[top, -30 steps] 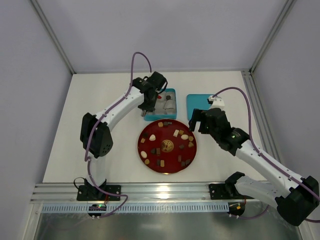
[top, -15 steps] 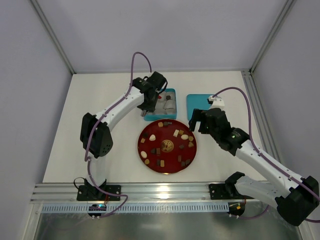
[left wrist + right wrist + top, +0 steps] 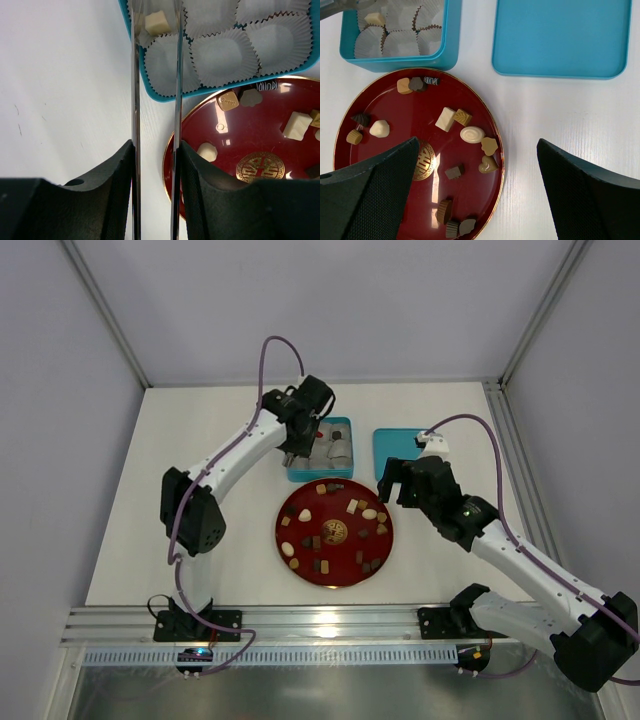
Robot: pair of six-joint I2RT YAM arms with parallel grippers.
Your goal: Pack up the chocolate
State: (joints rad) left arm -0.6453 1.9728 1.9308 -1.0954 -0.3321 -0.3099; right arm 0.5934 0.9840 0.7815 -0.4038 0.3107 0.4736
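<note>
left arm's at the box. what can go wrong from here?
1. The left pincer is open above the cream piece, clear of the paper cups; going back down may snag a fluted edge and tip the piece.
2. On the plate, the tan piece, dark piece and striped piece touch near the rim; grabbing one may shove the others off.

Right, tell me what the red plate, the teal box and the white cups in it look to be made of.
The red plate: glossy lacquer or plastic, going by the bright reflections on it. The teal box: smooth and matte, thin-walled with rounded corners, probably painted tin or plastic; cannot tell which. The white cups: thin pleated paper, with crimped, zigzag edges.
</note>
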